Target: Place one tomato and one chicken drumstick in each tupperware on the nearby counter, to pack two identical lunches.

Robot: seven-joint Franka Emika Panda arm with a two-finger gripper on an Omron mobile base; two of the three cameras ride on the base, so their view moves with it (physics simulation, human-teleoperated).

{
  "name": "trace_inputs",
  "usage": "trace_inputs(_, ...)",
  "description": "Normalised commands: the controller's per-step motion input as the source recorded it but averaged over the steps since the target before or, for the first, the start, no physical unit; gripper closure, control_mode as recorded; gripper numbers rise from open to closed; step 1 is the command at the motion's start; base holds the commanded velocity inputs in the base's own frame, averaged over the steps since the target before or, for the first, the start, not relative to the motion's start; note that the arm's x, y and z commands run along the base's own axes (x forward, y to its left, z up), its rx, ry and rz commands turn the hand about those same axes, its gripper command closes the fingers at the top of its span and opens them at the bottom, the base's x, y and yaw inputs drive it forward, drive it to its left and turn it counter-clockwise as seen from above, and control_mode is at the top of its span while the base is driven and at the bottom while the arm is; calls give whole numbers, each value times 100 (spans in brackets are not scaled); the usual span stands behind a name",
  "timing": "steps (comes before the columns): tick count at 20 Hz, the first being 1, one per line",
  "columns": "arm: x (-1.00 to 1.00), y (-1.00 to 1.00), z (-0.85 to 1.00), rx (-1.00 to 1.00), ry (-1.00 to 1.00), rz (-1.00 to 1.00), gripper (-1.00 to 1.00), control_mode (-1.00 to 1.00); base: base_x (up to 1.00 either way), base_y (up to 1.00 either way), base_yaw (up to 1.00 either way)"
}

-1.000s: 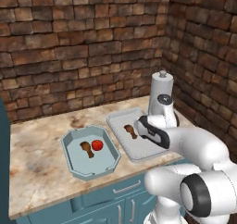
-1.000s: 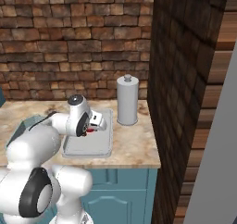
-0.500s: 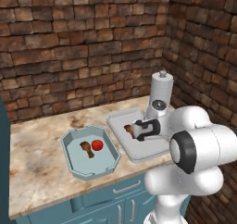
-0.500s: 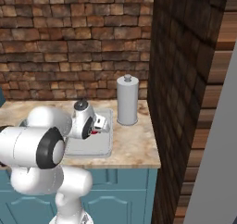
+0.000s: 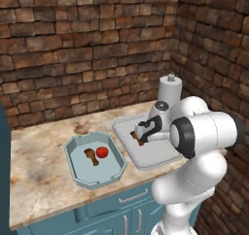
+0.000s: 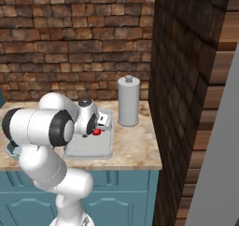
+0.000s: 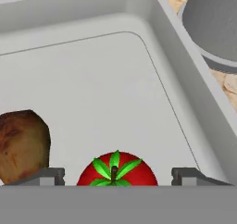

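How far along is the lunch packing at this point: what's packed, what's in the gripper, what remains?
Done: the left tray holds a drumstick and a tomato. The right tray already has its drumstick.
In hand: the second tomato sits between the fingers of the gripper, which look spread apart from it, low over the right tray.
Left: confirming the tomato rests in the tray and pulling the arm back.

- A kitchen: beige marbled counter (image 5: 44,166) over teal cabinets (image 5: 116,212).
- Brick walls (image 5: 73,44) behind.
- Food in tupperware (image 5: 78,168).
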Motion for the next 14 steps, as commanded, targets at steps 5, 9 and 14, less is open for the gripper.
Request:
trace_inputs(5,-23,9,32,-1,0,0,-100,-100,0,0,0)
trace_inputs(9,-90,0,60,0,-1,0,-100,-100,0,0,0)
trace_inputs(14,-98,0,69,-2,-12,0,-100,-100,0,0,0)
